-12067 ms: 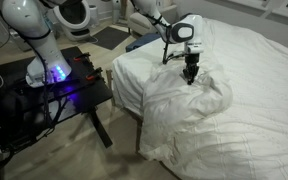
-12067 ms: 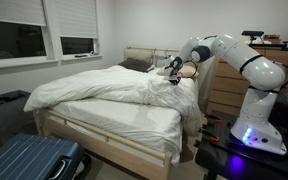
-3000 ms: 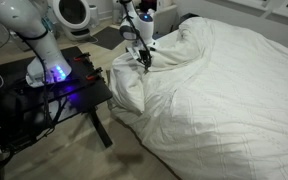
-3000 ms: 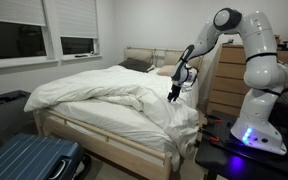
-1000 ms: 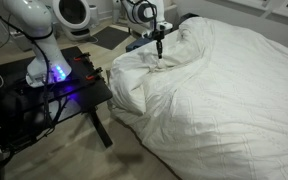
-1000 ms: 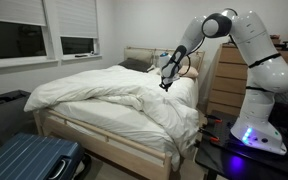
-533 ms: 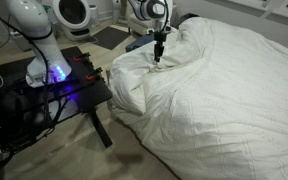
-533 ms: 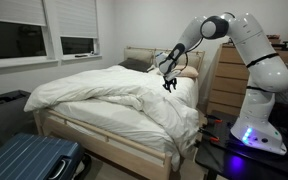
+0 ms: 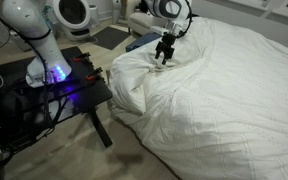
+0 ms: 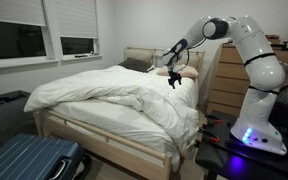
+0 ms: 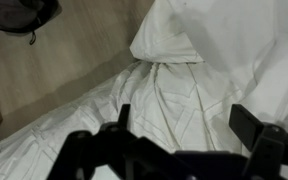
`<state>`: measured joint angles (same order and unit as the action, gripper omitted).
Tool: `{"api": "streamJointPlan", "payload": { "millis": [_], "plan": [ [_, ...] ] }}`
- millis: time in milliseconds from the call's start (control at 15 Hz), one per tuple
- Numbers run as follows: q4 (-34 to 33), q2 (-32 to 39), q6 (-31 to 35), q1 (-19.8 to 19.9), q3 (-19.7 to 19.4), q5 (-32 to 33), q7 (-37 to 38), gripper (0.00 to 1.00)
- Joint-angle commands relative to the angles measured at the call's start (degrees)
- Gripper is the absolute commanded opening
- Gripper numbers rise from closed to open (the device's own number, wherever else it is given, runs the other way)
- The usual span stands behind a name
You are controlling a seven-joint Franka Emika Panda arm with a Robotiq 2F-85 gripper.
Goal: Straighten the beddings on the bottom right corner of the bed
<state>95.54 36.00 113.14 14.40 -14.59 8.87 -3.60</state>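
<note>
Hovering with jaws spread wide and empty, the robot's pincer (image 9: 165,52) hangs close over the rumpled white beddings (image 9: 224,95) at a corner of the bed (image 10: 89,141).

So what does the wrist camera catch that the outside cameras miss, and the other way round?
Only the wrist view: a close look at a bunched peak in the beddings, beside a wood-toned surface. Only an exterior view: the whole arm, a window, a blue suitcase. Shared: the white beddings under the open gripper.

Gripper (image 10: 174,80) hangs just above beddings (image 10: 114,98) (white, rumpled) nr headboard (image 10: 136,55).
</note>
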Motion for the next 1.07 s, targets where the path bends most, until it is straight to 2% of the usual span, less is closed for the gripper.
{"api": "streamJointPlan", "payload": {
  "millis": [0, 333, 667, 800, 1000],
  "plan": [
    [-0.2, 0.1, -0.2, 0.9, 0.8, 0.5, 0.2, 1.0],
    [-0.2, 0.3, -0.2, 0.3, 1.2, 0.5, 0.5, 1.0],
    [5.8, 0.9, 5.4, 0.1, 2.0, 7.4, -8.7, 1.0],
    [8.3, 1.9, 9.6, 0.5, 3.3, 9.1, -12.5, 1.0],
    [11.1, 4.6, 19.6, 2.6, 6.2, 7.1, -17.8, 1.0]
  ]
}}
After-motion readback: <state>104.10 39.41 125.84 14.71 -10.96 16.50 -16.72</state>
